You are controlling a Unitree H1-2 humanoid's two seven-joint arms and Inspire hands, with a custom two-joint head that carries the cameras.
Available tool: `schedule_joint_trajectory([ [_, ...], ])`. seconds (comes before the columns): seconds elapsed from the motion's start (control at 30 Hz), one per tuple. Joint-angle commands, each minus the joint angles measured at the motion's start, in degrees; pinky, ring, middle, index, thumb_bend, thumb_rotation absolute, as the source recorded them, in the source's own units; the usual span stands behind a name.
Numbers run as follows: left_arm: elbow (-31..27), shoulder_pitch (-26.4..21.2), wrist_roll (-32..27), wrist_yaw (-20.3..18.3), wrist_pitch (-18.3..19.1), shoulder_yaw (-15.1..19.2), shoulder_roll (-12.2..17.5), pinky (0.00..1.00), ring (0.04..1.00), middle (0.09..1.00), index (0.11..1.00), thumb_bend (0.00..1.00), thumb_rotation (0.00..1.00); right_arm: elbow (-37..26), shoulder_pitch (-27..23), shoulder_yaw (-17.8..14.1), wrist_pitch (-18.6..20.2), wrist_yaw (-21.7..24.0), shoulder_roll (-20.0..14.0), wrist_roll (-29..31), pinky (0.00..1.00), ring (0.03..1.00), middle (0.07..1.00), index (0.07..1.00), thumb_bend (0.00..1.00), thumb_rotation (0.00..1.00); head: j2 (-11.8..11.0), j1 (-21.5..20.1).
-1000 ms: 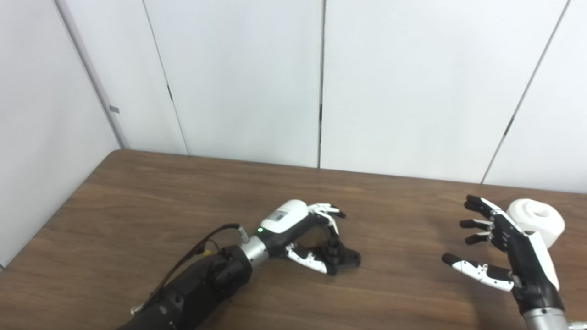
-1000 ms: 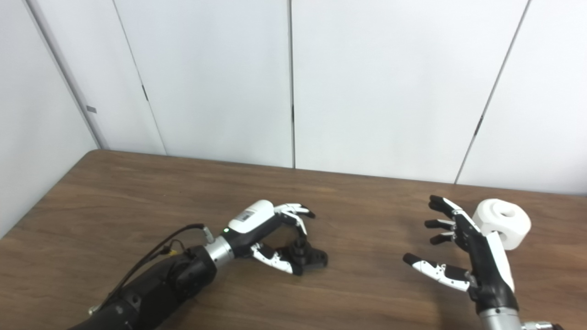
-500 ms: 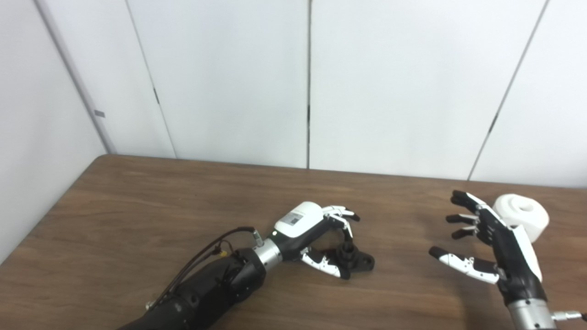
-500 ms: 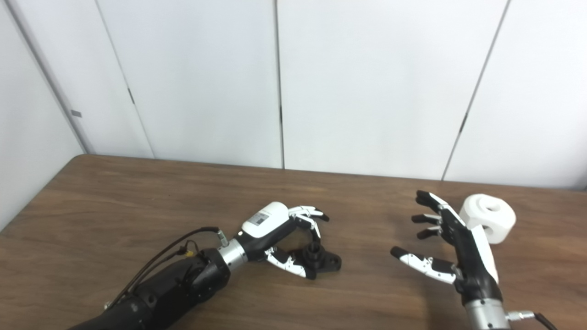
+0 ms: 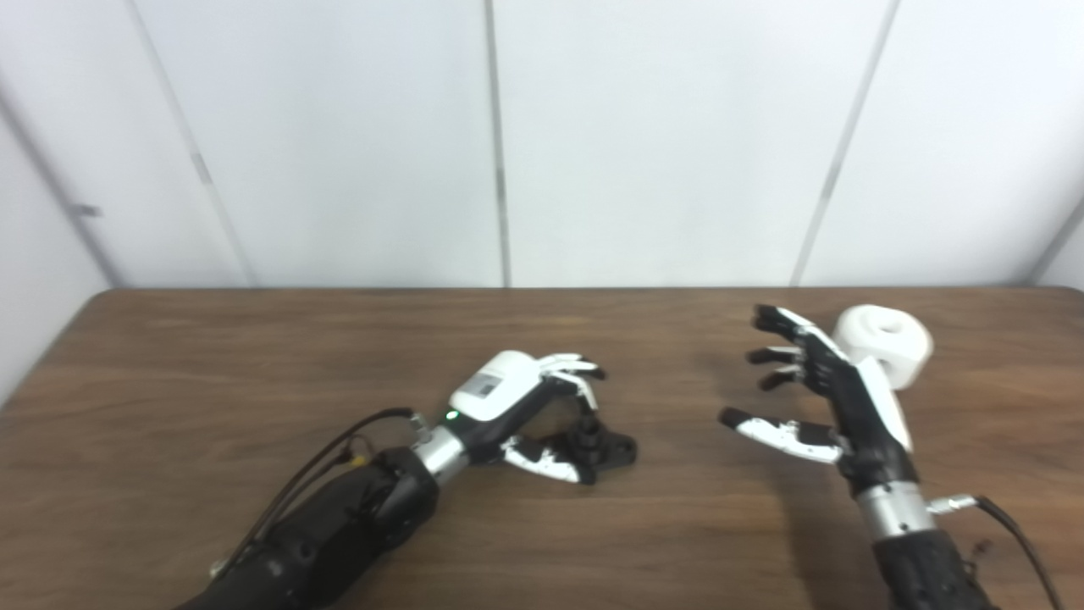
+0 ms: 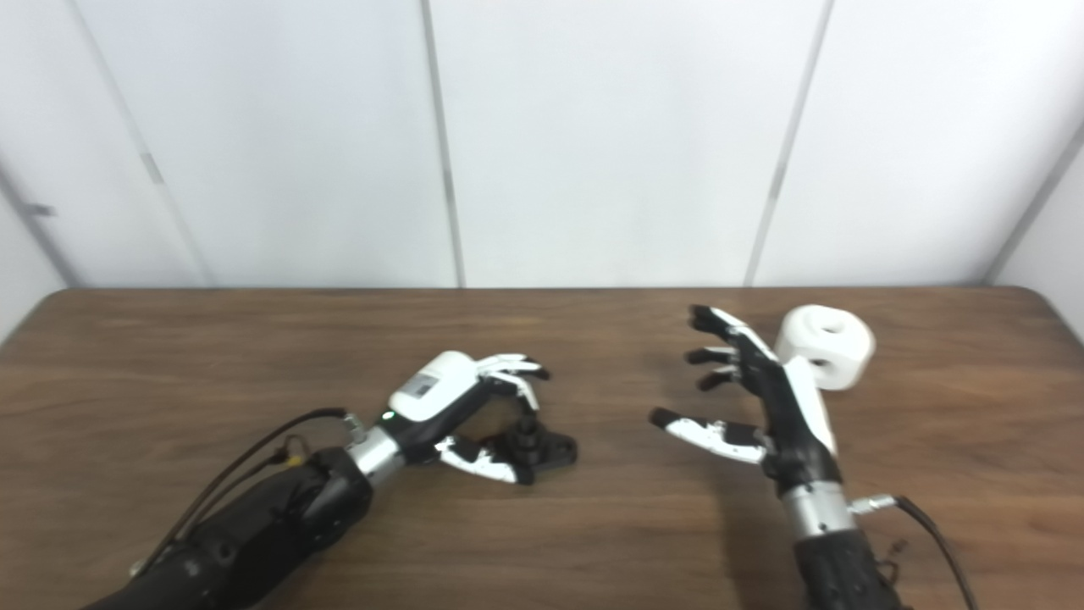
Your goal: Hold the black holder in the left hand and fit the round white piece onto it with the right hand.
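The black holder (image 5: 608,446), a small base with a short upright post, rests on the brown table (image 5: 254,356) left of centre. My left hand (image 5: 525,402) arches over it. A finger comes down to the post and the thumb lies against the base's near side. The round white piece (image 5: 883,345), a thick disc with a hole in its top, sits at the far right of the table. My right hand (image 5: 817,394) hovers just left of it, open, fingers spread and palm facing left. The back of that hand is beside the piece and hides its lower left part.
A white panelled wall (image 5: 644,144) rises right behind the table's far edge. Cables run along both forearms, one looping out near the right wrist (image 5: 999,517). Bare tabletop lies between the two hands.
The whole picture has shifted, so the camera has turned to the right. Both hands keep nearly the same place relative to the holder and the white piece.
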Motion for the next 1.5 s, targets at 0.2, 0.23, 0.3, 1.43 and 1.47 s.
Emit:
schedule_joint_trajectory([
  [0.2,3.53,3.15,2.89,-4.3,0.64,-4.75,2.01,0.73,0.866,0.824,0.488,0.52,0.07,-4.06,-5.47,-0.95,3.06,1.63,-4.86,-2.15,0.61,0.712,0.811,0.827,0.65,0.2,-0.86,-3.64],
  [0.23,3.6,3.11,2.94,-4.09,0.64,-5.11,2.24,0.72,0.866,0.823,0.488,0.52,0.07,-4.16,-6.22,-0.87,3.61,1.84,-6.19,-3.77,0.61,0.711,0.811,0.826,0.65,0.2,-1.17,-4.66],
  [0.3,3.8,3.03,3.0,-3.73,0.64,-5.74,2.62,0.73,0.869,0.828,0.488,0.52,0.07,-4.48,-7.35,-0.53,4.65,2.29,-8.39,-6.75,0.6,0.707,0.816,0.819,0.66,0.23,-1.71,-5.75],
  [1.43,8.13,1.27,-3.17,3.85,0.63,-16.54,6.52,0.72,0.87,0.832,0.489,0.52,0.07,1.98,-25.37,2.54,24.9,19.39,-30.56,-21.0,0.77,0.968,0.982,0.854,0.9,0.35,-8.09,-19.07],
  [1.47,8.32,1.21,-3.34,3.95,0.63,-16.75,6.56,0.72,0.871,0.833,0.489,0.52,0.07,2.82,-25.71,2.94,24.99,20.3,-30.86,-20.56,0.78,0.971,0.983,0.861,0.9,0.35,-8.25,-19.16],
])
